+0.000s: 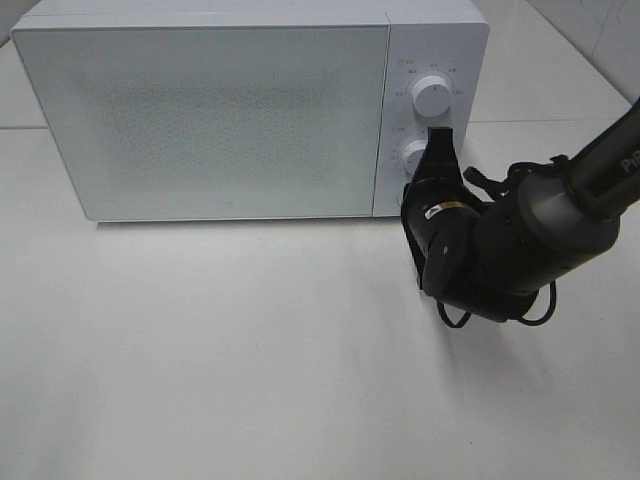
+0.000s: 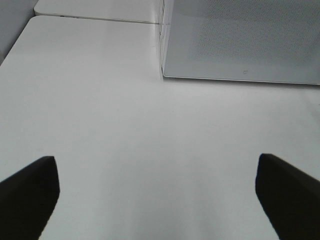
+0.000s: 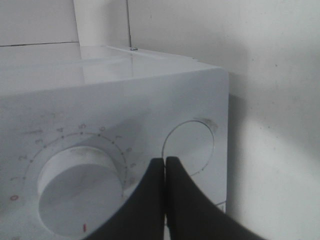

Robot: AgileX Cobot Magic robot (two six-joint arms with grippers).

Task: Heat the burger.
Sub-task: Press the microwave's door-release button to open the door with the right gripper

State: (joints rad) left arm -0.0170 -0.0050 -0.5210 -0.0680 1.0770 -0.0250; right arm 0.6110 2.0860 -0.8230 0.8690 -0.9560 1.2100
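Our right gripper (image 1: 440, 134), tips pressed together, moves in front of the microwave (image 1: 200, 110), over the edge of its flat round button. Off-centre, it may skid off. Left gripper (image 2: 160, 195) hangs spread.

numerals 0, 4, 5, on microwave dial (image 3: 75, 190)

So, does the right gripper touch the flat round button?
Cannot tell: in the right wrist view the right gripper overlaps the edge of the flat round button, hiding any gap.

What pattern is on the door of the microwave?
Fine grey dots on the flat white microwave door; clearest in the exterior high view.
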